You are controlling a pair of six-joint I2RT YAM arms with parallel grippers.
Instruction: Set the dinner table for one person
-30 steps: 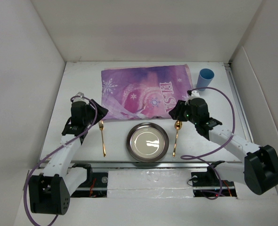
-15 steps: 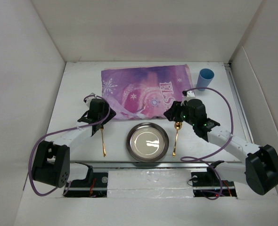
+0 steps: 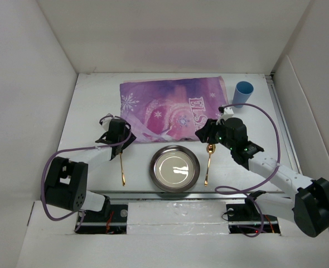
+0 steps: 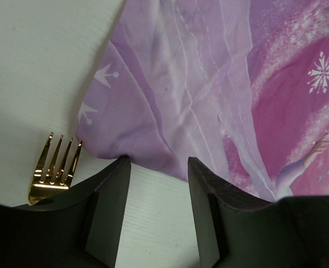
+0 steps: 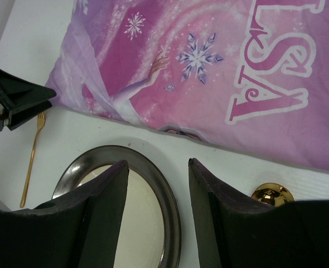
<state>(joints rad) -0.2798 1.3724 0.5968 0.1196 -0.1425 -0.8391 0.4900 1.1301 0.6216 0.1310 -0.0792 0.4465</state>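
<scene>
purple cloth upper centre; your left gripper spread at its lower-left edge, probably to grab it; right gripper spread, empty, near spoon's head.

Plain white back wall ahead of me, white left panel and right panel closing me in, soft even light

Overhead camera facing down over whole table, wrist cameras close and low, both sharing cloth edge
</scene>
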